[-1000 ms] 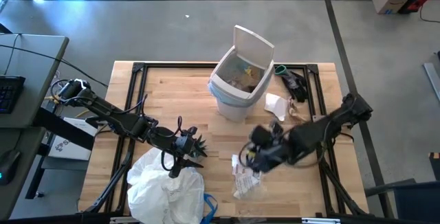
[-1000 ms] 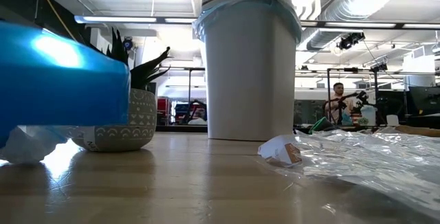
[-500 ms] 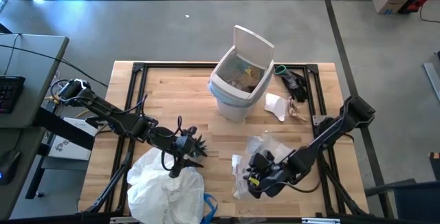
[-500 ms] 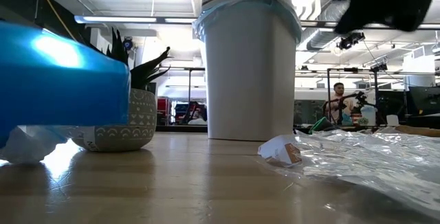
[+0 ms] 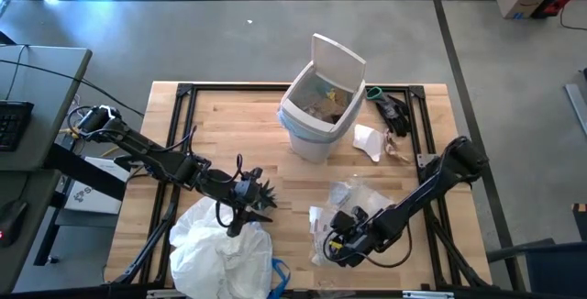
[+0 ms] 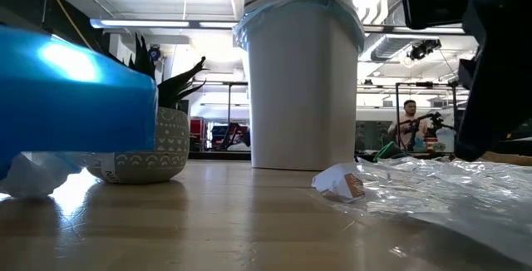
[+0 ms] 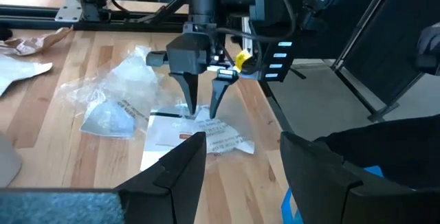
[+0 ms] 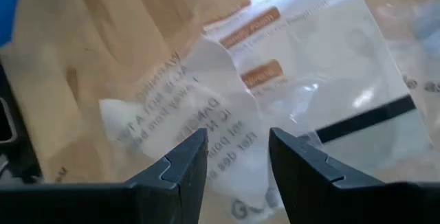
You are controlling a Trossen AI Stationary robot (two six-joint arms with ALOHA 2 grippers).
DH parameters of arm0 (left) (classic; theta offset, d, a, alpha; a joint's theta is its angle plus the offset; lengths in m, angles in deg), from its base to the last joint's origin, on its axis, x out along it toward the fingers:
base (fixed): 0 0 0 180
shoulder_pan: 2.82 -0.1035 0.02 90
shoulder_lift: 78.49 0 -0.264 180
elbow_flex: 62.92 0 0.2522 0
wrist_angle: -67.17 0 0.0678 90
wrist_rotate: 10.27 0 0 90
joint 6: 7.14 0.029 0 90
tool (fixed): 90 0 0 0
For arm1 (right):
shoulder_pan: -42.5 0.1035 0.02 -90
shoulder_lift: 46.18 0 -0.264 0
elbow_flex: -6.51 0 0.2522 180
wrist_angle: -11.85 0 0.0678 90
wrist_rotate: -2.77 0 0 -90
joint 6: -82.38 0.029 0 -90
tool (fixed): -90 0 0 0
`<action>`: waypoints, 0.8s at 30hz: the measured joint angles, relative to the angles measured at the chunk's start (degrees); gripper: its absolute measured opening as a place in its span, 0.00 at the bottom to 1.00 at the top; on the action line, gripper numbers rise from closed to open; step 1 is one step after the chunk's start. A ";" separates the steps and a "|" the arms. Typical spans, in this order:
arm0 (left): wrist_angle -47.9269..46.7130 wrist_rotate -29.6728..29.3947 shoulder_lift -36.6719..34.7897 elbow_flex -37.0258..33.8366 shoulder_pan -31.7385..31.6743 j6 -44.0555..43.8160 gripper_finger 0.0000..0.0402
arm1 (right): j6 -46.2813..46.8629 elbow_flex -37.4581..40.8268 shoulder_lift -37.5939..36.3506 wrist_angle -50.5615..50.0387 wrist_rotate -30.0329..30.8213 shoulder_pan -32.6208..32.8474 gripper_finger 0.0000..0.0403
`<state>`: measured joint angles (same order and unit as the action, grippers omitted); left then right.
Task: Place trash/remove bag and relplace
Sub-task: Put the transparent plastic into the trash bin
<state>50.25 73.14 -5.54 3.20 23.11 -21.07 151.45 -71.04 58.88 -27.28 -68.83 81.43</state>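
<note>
Light wooden table [image 5: 220, 120] with a black metal frame is carrying everything. White plastic bin [image 5: 316, 106] is standing upright near the far edge, flap lid tipped up, light-blue liner rim showing [image 6: 299, 17], brown and white scraps sitting inside. Crumpled translucent white-and-blue plastic bag [image 5: 225, 253] is sprawling over the near-left corner, running up to the near edge. Small green spiky potted plant [image 5: 260, 192] is sitting just beside it, touching or nearly touching the left arm's end.

Clear crinkled plastic wrappers [image 5: 353, 198] are lying flat at near-right, between bin and near edge; the printed wrapper [image 7: 213, 136] is stretching its long axis roughly from the table centre toward the near edge. White paper scrap [image 5: 369, 140] and brown paper piece [image 5: 397, 152] are lying right of the bin, near a dark object with a green loop [image 5: 387, 106] at the far-right frame rail.

Right gripper [image 7: 203, 107] is pointing down with fingers parted, tips straddling the printed wrapper's edge — not clamped on it. Left gripper [image 7: 237, 169] is hanging over the bag's edge, fingers apart, gripping nothing visible.

Open wood is lying left of the bin and across the table's centre. A person [image 6: 407, 121] is showing far back in the room.
</note>
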 joint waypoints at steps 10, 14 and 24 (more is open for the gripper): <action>0.04 -0.67 0.00 0.00 -0.02 0.02 0.42 | 1.75 -0.02 0.07 -5.65 -1.29 0.51 0.35; 0.04 -0.75 0.00 0.00 -0.02 0.04 0.42 | 0.32 -0.02 1.61 -5.67 -1.27 -0.12 0.35; 0.04 -0.70 0.00 0.00 -0.02 0.02 0.42 | -0.57 -0.37 5.65 -6.33 0.05 -2.57 0.25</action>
<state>50.29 72.44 -5.54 3.20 23.09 -21.05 150.88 -71.41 64.53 -33.62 -68.78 78.86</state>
